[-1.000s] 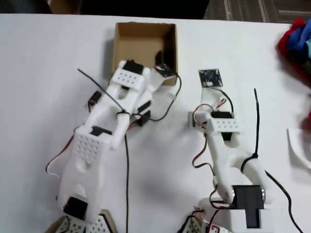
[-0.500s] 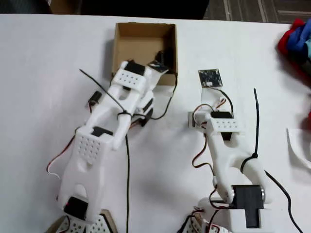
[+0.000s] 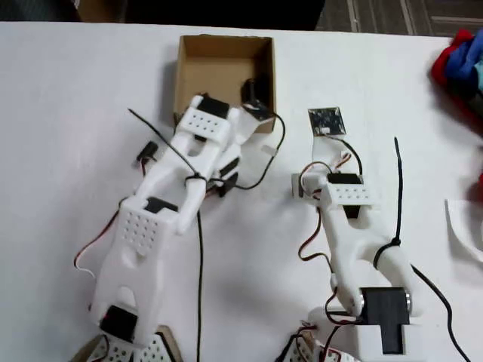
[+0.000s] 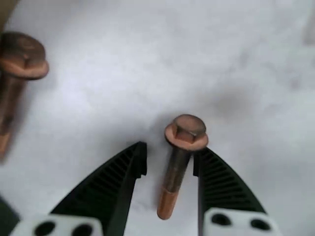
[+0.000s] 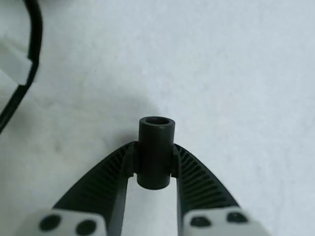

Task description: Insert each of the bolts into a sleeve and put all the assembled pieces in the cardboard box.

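High view: left arm (image 3: 200, 128) at the near wall of the cardboard box (image 3: 226, 64), right arm (image 3: 343, 192) right of the box; left wrist view: left gripper (image 4: 171, 152) part open, straddling an ungripped bolt (image 4: 184, 135) on the table (image 4: 221, 49), second bolt (image 4: 17, 73) apart; right wrist view: right gripper (image 5: 153, 150) clamped on a black sleeve (image 5: 156, 132).

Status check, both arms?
Left gripper open, straddling a bolt on the table. Right gripper shut on a black sleeve. Second bolt lies apart.

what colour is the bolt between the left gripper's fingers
Copper-brown; the bolt shows best in the left wrist view.
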Motion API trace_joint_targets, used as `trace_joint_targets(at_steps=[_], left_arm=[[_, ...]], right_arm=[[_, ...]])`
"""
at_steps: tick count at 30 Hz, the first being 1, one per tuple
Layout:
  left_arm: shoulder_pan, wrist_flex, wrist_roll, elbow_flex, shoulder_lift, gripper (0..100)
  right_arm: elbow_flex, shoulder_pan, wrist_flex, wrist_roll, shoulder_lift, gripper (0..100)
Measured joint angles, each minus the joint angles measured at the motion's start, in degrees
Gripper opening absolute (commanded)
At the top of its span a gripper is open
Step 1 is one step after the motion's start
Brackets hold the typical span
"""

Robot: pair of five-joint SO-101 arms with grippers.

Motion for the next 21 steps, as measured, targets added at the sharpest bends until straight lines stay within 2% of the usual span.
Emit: trace_joint_targets(at_steps=[2,3,4,14,21], left_arm=[[0.1,0.0,0.0,0.0,0.0,3],[0.4,0.0,0.1,0.1,0.0,2],[1.0,0.1,0.1,0.2,0.0,4],[2.2,1.1,0.2,-0.9,2.5,3],[1.0,9.8,2.4,-15.7,1.6,3]], right_arm=[[0.0,0.0,0.0,0.0,0.0,1.9],[0.0,0.0,0.0,0.0,0.0,1.9],[0.0,0.0,0.0,0.0,0.0,1.9],[0.0,-0.1,0.0,0.0,0.0,1.9],[0.0,1.4,-0.4,0.0,0.0,1.9]])
